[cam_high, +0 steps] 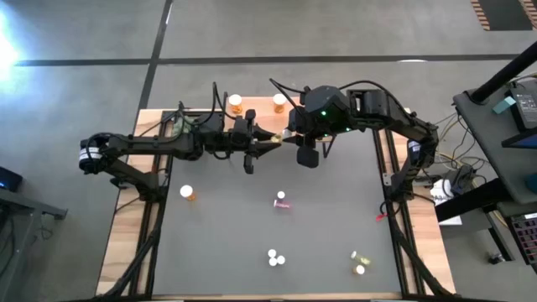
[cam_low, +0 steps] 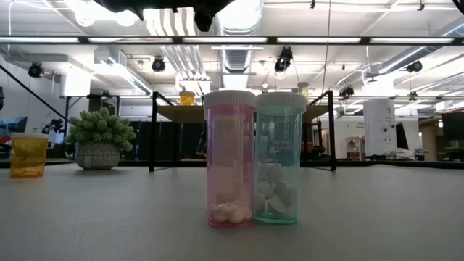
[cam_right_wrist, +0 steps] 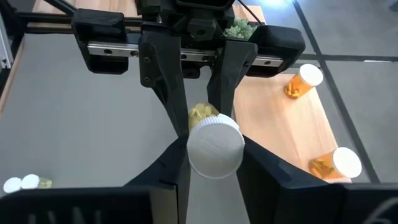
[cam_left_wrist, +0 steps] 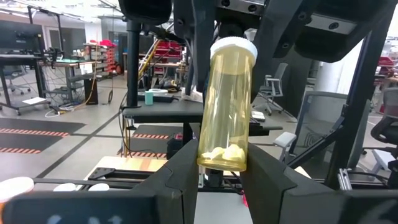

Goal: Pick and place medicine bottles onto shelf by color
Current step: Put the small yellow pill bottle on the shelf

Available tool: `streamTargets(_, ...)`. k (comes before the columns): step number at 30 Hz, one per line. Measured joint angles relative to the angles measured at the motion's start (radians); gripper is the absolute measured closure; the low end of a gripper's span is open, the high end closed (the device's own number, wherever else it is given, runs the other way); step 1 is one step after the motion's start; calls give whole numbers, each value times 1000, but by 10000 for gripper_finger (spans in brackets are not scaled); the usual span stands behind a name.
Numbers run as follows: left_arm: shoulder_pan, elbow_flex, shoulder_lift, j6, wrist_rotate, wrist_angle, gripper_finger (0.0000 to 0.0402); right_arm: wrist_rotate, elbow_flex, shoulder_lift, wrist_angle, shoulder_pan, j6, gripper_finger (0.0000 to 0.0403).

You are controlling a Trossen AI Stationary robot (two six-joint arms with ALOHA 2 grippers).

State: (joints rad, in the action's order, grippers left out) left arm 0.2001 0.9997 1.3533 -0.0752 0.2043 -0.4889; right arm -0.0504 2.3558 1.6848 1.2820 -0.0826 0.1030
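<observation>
Mid-air handover above table's far edge beside shelf (cam_high: 252, 107): left hand (cam_left_wrist: 221, 171) grips yellow bottle (cam_left_wrist: 227, 106) base, right hand (cam_right_wrist: 214, 155) clamped on cap. Next: left releases, right carries to shelf.

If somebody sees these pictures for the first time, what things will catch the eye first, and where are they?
Above the far middle of the mat, both arms meet at one yellow bottle: the left gripper holds its body, and the right gripper has its jaws around the white cap. In the low view, a pink bottle and a teal bottle stand upright side by side. Two orange bottles stand on the wooden shelf.
</observation>
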Motion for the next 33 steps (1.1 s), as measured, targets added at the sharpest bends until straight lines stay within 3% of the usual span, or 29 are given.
streamTargets(12,0,0,0,0,0,0,313,0,0,-3,10,0,-52,302)
streamTargets(24,0,0,0,2,0,12,215,-3,0,-32,90,-1,-85,302)
streamTargets(33,10,0,-29,-106,-11,87,201,-66,0,-35,202,-70,-188,302)
